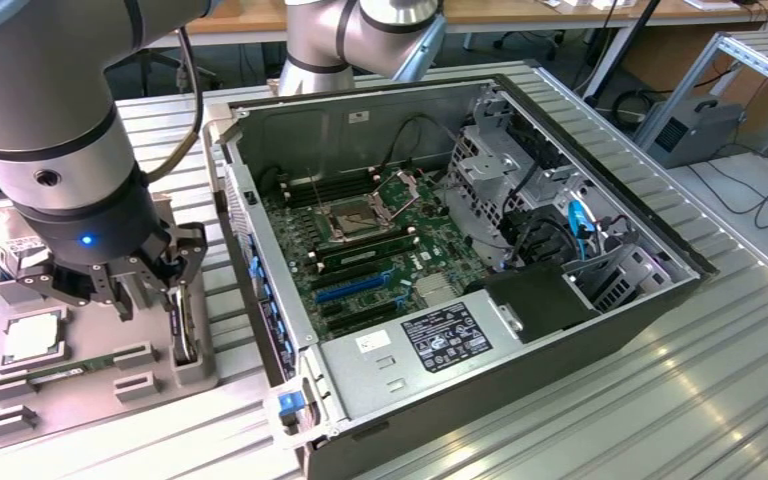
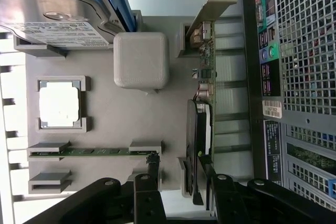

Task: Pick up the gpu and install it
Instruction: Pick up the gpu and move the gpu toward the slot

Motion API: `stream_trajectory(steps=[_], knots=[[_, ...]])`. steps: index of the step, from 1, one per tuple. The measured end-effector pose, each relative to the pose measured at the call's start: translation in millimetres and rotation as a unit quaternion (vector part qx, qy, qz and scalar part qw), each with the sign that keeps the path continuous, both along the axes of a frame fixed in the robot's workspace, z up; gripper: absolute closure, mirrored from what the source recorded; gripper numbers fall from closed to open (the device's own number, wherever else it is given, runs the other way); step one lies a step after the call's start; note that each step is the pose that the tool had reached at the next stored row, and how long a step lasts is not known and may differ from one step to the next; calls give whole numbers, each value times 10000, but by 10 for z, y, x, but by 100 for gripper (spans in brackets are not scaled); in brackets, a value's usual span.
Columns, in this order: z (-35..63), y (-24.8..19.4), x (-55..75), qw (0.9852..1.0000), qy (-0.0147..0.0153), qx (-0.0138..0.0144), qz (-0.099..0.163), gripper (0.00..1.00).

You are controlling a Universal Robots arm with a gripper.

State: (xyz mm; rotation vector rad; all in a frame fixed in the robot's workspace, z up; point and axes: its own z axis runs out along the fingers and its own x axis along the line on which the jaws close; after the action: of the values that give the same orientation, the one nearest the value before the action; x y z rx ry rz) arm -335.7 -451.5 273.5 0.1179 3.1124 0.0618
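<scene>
The gpu point(image 2: 203, 77) stands on its long edge in a slot of the grey parts tray point(image 2: 142, 61), its pale metal end bracket point(image 2: 214, 3) at the end away from my gripper. In the exterior view the gpu point(image 1: 188, 318) sits at the tray's edge closest to the computer case. My gripper point(image 2: 181, 184) is open and low over the tray. In the wrist view its right black finger is at the card's fan end, the left one well off to the left. In the exterior view my gripper point(image 1: 155, 285) hangs just above the card.
On the tray also lie a silver hard drive point(image 2: 52, 14), a CPU point(image 2: 59, 104) and a green RAM stick point(image 2: 94, 151). The open computer case point(image 1: 598, 300) lies at the exterior view's right of the tray, its motherboard point(image 1: 371, 260) and blue slot point(image 1: 351, 290) exposed.
</scene>
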Motion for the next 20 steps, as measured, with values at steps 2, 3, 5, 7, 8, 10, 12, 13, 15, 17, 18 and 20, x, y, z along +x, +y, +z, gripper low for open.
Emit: stream_trajectory(steps=[2, 3, 5, 7, 8, 10, 12, 13, 15, 17, 18, 20], knots=[[-5, 0, 0, 10000, 0, 0, 0, 58], [-8, 0, 0, 10000, 0, 0, 0, 58], [-13, 0, 0, 10000, 0, 0, 0, 58], [-17, 0, 0, 10000, 0, 0, 0, 58], [-20, 0, 0, 10000, 0, 0, 0, 58], [-24, 0, 0, 10000, 0, 0, 0, 58], [-28, 0, 0, 10000, 0, 0, 0, 58], [-30, 0, 0, 10000, 0, 0, 0, 58], [-36, 0, 0, 10000, 0, 0, 0, 58], [-40, 0, 0, 10000, 0, 0, 0, 58], [-42, 0, 0, 10000, 0, 0, 0, 58], [-45, 0, 0, 10000, 0, 0, 0, 58]])
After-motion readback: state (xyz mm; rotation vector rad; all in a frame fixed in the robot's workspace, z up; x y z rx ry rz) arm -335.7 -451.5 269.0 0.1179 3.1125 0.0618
